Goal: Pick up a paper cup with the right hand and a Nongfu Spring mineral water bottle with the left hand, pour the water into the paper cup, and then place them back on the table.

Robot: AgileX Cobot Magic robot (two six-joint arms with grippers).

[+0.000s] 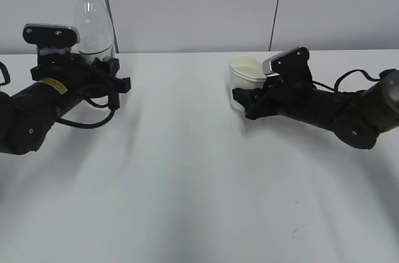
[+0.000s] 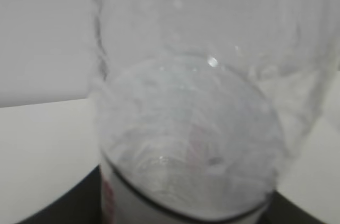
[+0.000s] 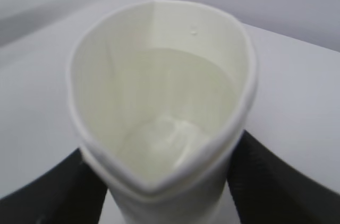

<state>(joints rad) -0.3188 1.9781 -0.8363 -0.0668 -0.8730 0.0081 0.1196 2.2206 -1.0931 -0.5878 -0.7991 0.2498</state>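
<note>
Gripping the bottle [image 1: 93,26] low on its body, our left gripper [image 1: 100,63] has its fingers [image 2: 58,203] clamped on both sides of it; the bottle stands upright at the far left of the table [image 1: 187,169], uncapped, red ring at the neck. Our right gripper [image 1: 244,100] is closed on the cup [image 1: 245,76], squeezing its rim out of round, just right of centre. We see water [image 3: 175,96] inside the cup in the right wrist view. Whether either one touches the table, we cannot tell.
</note>
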